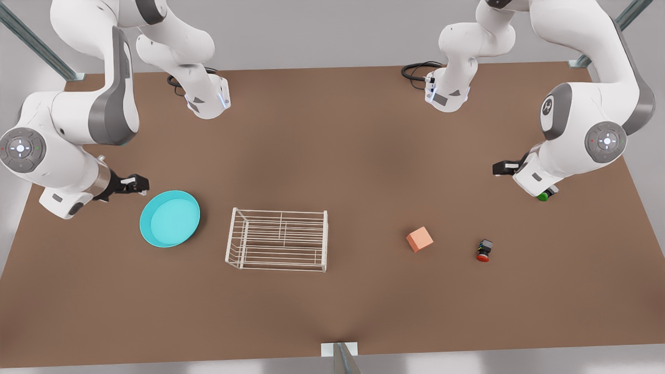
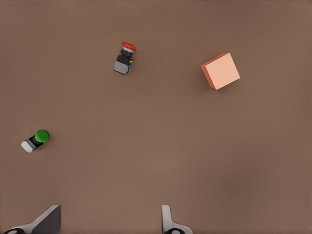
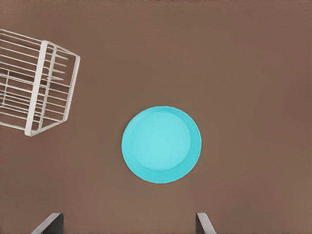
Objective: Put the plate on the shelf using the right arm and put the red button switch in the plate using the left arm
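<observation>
The turquoise plate (image 1: 170,217) (image 3: 161,144) lies flat on the brown table, on the front view's left. To its right stands the white wire shelf (image 1: 278,239) (image 3: 35,87), with nothing on it. My right gripper (image 1: 136,184) (image 3: 127,227) hovers just left of the plate, open and holding nothing. On the front view's right, the red button switch (image 1: 483,251) (image 2: 125,57) rests on the table. Up and to the right of it hangs my left gripper (image 1: 500,168) (image 2: 109,227), open and holding nothing.
A salmon-orange cube (image 1: 419,239) (image 2: 221,71) sits between the shelf and the red button switch. A green-capped button (image 1: 544,196) (image 2: 36,140) lies under the left arm's wrist. Both arm bases stand at the table's far edge.
</observation>
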You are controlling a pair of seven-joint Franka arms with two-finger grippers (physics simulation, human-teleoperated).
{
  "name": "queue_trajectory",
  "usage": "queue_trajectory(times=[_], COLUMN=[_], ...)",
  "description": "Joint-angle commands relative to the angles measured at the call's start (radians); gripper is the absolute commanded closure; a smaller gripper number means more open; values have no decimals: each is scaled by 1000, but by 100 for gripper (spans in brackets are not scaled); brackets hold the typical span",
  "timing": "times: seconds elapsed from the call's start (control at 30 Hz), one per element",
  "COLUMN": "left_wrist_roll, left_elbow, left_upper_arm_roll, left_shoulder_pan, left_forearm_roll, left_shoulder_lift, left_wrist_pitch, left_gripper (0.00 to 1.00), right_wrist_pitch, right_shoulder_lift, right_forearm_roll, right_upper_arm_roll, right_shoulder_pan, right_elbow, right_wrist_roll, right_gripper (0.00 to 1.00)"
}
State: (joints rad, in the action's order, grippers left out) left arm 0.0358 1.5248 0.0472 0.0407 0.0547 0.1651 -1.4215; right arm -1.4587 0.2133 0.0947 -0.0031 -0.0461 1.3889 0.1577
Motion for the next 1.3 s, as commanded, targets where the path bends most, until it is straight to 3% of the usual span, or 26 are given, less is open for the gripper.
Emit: queue_trajectory(times=[0.0, 0.07, 0.13, 0.2, 0.33, 0.43, 0.5, 0.57, 0.63, 0.67, 0.73, 0.8, 0.97, 1.27], left_wrist_roll=[9, 9, 9, 9, 9, 29, 348, 430, 757, 632, 0, 4, -91, -116], left_elbow=[0, 0, 0, 0, 0, -8, -18, -129, -207, -215, -284, -342, -299, -295], left_upper_arm_roll=[0, 0, -1, 0, 0, 13, 99, 97, 99, 99, 99, 132, 134, 174], left_shoulder_pan=[-1, -2, -2, -2, -2, 18, 21, -1, 4, 2, -2, 7, -48, -22], left_forearm_roll=[1, 1, 1, 1, 1, 48, 50, 37, -10, -4, 99, 53, 27, 63], left_shoulder_lift=[-1, 1, 1, 2, 2, 2, 17, 86, 169, 168, 169, 243, 229, 217], left_wrist_pitch=[1, 1, 1, 1, 3, 24, 52, 47, 49, 52, 128, 118, 61, 133], left_gripper=[0, 0, 0, 0, 0, 0, 0, 0, 0, 0, 0, 0, 0, 0], right_wrist_pitch=[-22, -15, -37, -169, -525, -660, -678, -741, -801, -824, -839, -930, -959, -1029], right_shoulder_lift=[1, 32, 121, 198, 139, 116, 113, 146, 193, 204, 225, 225, 265, 287], right_forearm_roll=[8, -6, -98, -128, -164, -177, -227, -231, -317, -322, -323, -323, -357, -391], right_upper_arm_roll=[-1, -3, -6, -6, -6, -6, -6, -6, -6, -6, -6, -6, -5, 22], right_shoulder_pan=[-1, 11, 140, 221, 256, 282, 312, 313, 364, 387, 399, 399, 451, 442], right_elbow=[-1, 2, -4, 16, 332, 443, 489, 530, 562, 579, 588, 650, 654, 714], right_wrist_roll=[-21, 6, 85, 244, 270, 272, 293, 293, 410, 427, 433, 434, 522, 548], right_gripper=[0, 0, 0, 0, 0, 0, 0, 0, 0, 0, 0, 0, 0, 0])
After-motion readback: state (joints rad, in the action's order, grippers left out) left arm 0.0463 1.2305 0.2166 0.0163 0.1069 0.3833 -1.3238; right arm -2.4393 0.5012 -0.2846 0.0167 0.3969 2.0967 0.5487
